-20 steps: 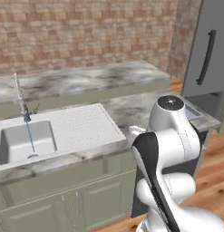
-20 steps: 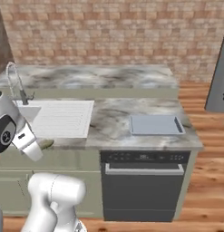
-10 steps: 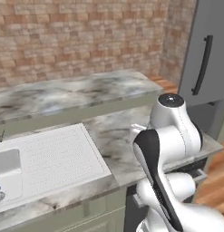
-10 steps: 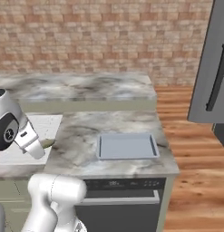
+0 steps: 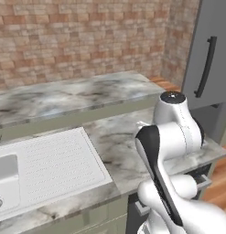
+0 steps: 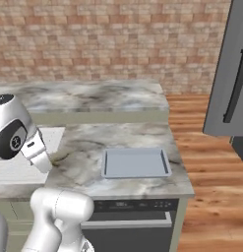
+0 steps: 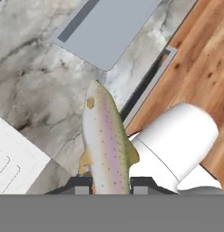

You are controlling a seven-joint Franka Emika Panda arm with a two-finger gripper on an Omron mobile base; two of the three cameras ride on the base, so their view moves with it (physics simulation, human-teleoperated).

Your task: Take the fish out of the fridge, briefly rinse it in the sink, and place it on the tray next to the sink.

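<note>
**Hand view: fish clamped above the counter, tray free ahead**

In the hand view the gripper (image 7: 111,183) has its jaws closed tight on the fish (image 7: 106,142), which points away from the hand over the marble counter (image 7: 36,86). At the left, a corner of the white drainboard (image 7: 11,165) shows. Beyond the fish's head lies the tray (image 7: 109,27), flat and bare. To the right the counter edge drops to the wooden floor (image 7: 199,59).

In the right base view the tray (image 6: 136,163) sits near the counter's front edge, with bare marble (image 6: 83,152) between it and the drainboard (image 6: 19,165). The fridge (image 6: 233,78) stands well apart at the far right.
</note>
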